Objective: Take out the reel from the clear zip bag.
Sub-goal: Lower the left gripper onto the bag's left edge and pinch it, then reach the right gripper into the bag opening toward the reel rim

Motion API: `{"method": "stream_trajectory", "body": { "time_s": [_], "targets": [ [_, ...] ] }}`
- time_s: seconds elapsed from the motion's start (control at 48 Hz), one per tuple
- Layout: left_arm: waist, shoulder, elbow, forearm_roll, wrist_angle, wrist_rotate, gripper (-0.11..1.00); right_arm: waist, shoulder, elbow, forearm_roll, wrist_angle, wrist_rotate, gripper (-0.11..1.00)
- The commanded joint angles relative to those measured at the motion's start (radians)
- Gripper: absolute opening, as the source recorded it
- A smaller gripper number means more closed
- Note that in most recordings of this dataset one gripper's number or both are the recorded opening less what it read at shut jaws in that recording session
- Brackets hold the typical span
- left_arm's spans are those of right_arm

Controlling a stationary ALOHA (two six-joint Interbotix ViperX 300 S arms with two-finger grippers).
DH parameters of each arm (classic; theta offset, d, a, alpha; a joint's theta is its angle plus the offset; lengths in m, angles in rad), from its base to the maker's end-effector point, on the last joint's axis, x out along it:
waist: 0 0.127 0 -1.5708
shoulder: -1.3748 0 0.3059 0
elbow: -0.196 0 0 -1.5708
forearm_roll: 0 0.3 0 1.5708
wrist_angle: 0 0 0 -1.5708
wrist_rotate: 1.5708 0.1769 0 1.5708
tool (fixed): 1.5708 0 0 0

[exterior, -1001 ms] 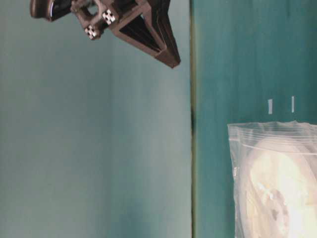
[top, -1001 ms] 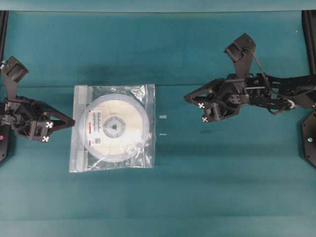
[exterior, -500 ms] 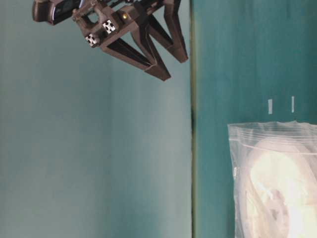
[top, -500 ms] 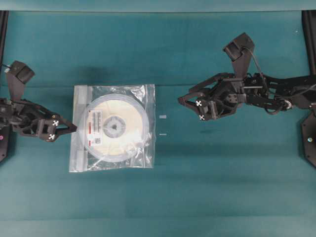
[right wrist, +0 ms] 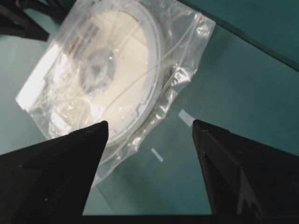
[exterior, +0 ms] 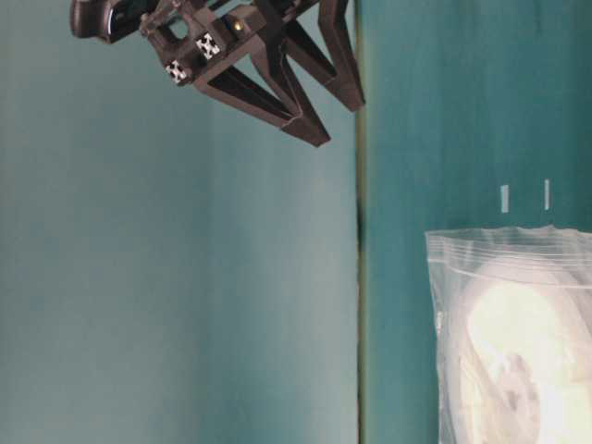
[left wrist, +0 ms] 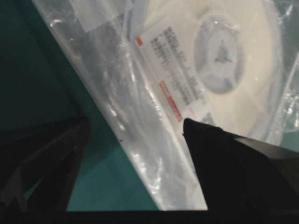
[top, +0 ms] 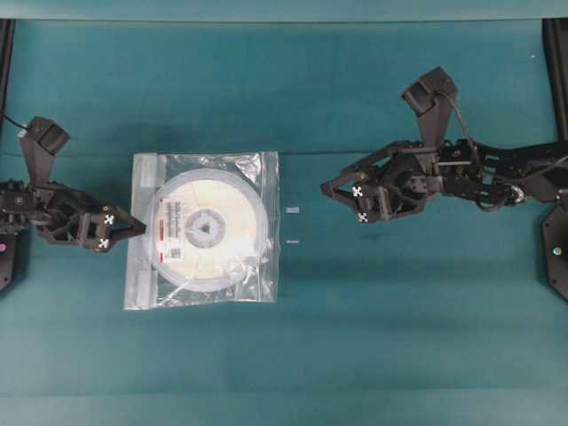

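While the clear zip bag (top: 204, 229) lies flat on the teal table (top: 399, 337) in the overhead view, the reel (top: 208, 231) sits fully inside it, label facing up, and the whitish zip strip runs down the bag's left edge. The left gripper (top: 133, 226) has its fingers spread apart right at that zip edge; can't tell if they actually touch the plastic. The right gripper (top: 327, 188) is also wide open, well apart from the bag, with 2 small white tape marks (top: 294, 210) between it and the bag.

Table-level view: the right gripper (exterior: 335, 118) hangs up high, fingers apart, bag down at the lower right.

Left wrist view: the 2 dark fingers (left wrist: 46, 158) straddle the bag's edge, reel label close up.

Right wrist view: both fingers (right wrist: 56, 172) stand wide, bag and reel ahead on the table.
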Motion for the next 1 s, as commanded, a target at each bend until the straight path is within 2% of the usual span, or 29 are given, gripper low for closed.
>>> {"method": "stream_trajectory", "body": {
  "time_s": [0.0,0.229,0.605,0.813,0.98],
  "targets": [
    [0.003,0.025,-0.008,0.002,-0.029,-0.002,0.93,0.006,-0.005,-0.006,0.003,-0.003,0.008,0.86],
    [0.002,0.071,-0.014,0.002,-0.084,-0.002,0.93,0.018,-0.005,-0.003,0.003,-0.002,0.008,0.86],
    [0.002,0.101,-0.052,0.002,-0.084,-0.002,0.91,0.020,-0.005,-0.003,0.006,0.014,0.008,0.86],
    [0.002,0.098,-0.055,0.002,-0.083,-0.002,0.77,0.020,-0.005,-0.005,0.006,0.014,0.006,0.86],
    [0.000,0.097,-0.061,0.002,-0.043,0.002,0.59,0.020,-0.005,-0.003,0.005,0.015,0.008,0.86]
  ]
}}
